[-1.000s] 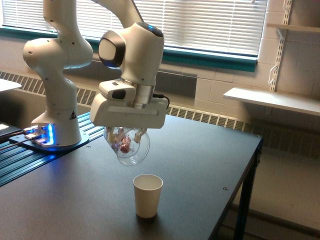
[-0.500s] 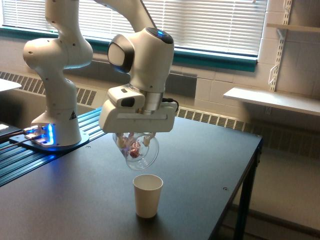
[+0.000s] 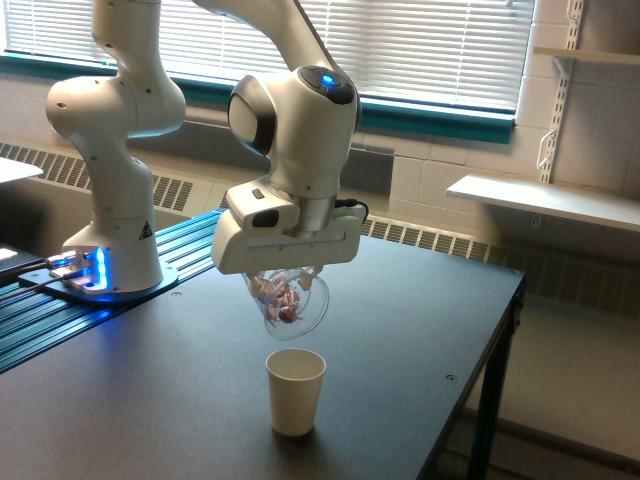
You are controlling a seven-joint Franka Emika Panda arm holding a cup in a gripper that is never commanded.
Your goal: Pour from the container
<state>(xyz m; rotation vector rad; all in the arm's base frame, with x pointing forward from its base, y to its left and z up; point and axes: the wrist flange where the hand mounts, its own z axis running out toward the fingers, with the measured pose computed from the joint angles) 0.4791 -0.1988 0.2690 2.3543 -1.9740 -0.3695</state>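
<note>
We hold the container [image 3: 292,303] clamped in the gripper [image 3: 288,277], hanging just above the paper cup [image 3: 296,391] at its 12 o'clock, so that poured contents should fall in. It is clear and rounded, with pink, red and white pieces visible inside.

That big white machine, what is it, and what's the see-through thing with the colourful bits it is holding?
It is a robot arm, bolted to a base with blue lights at the back of the dark table. The picture comes from a camera standing off to the side, not on the arm. At the arm's end is a pincer, and it grips a clear rounded cup with small pink, red and white pieces inside. The cup is tipped and hangs just above a cream paper cup that stands upright on the table. The pieces are all in the clear cup for now.
</note>
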